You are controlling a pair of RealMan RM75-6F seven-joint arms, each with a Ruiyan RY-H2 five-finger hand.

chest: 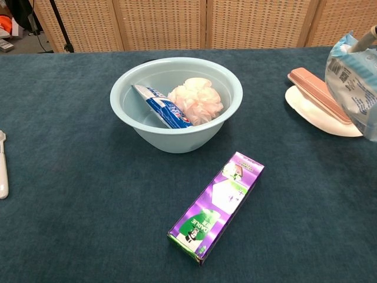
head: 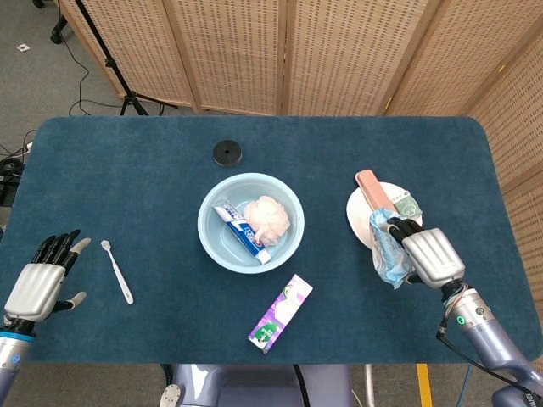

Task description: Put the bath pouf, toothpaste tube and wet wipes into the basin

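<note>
The right hand holds the pack of wet wipes up off the table, near the white plate. Its dark fingers curl tight around the top of the soft blue pack, which hangs down. The light blue basin sits in the middle of the blue table. The pink bath pouf and the toothpaste tube lie inside it, touching. A long pink case rests across the plate. A purple box lies in front of the basin. The left hand hovers above the table with its fingers a little spread, holding nothing, near a white toothbrush.
</note>
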